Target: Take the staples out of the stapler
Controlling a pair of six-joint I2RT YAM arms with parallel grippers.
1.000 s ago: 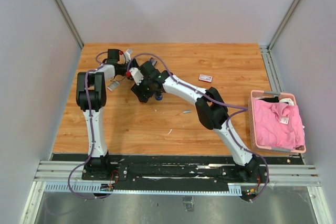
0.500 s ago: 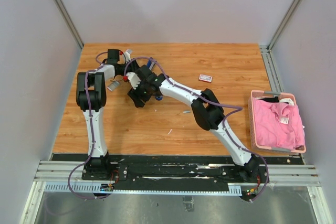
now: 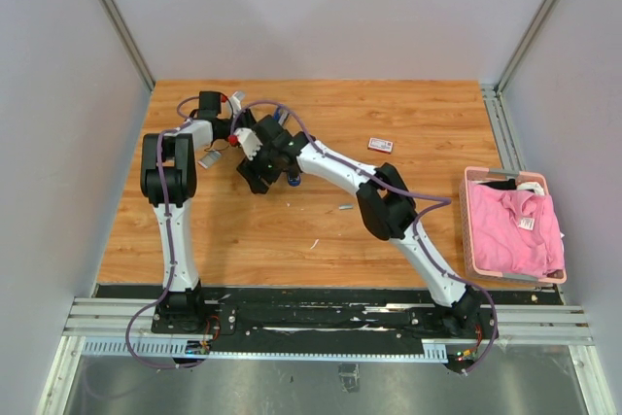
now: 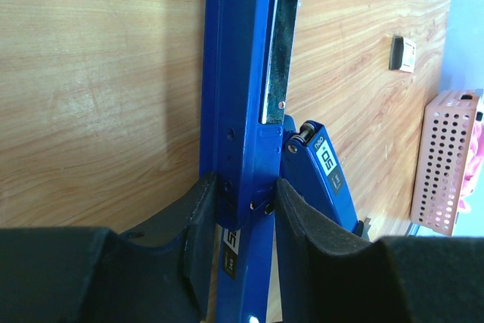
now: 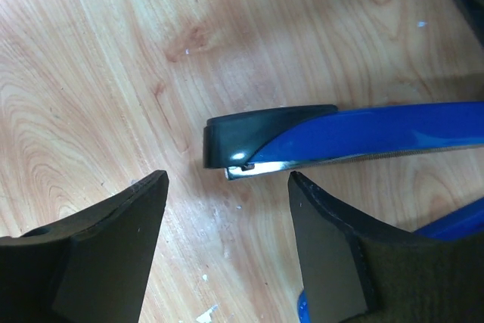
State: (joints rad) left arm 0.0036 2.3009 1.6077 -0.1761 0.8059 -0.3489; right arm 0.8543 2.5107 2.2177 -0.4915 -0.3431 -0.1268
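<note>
The blue stapler (image 4: 240,96) is swung open, its dark metal magazine rail (image 4: 282,43) bare beside the body. My left gripper (image 4: 246,213) is shut on the stapler's body near the hinge. In the right wrist view the stapler's blue top arm (image 5: 378,134) with its black tip lies just beyond my right gripper (image 5: 228,181). That gripper is open, holds nothing, and its fingertips (image 5: 155,187) flank the tip. A short silvery strip of staples (image 3: 344,207) lies on the table right of both grippers. I cannot tell whether staples sit in the rail.
A small white box with red marking (image 3: 381,144) lies at the back right of the wooden table (image 3: 418,114). A pink basket (image 3: 473,230) with pink cloth stands at the right edge. Small white flecks dot the wood near the right gripper.
My right gripper's jaws have opened wider, and the right arm shifted slightly left toward the stapler. The left gripper has kept its hold and has not moved.
</note>
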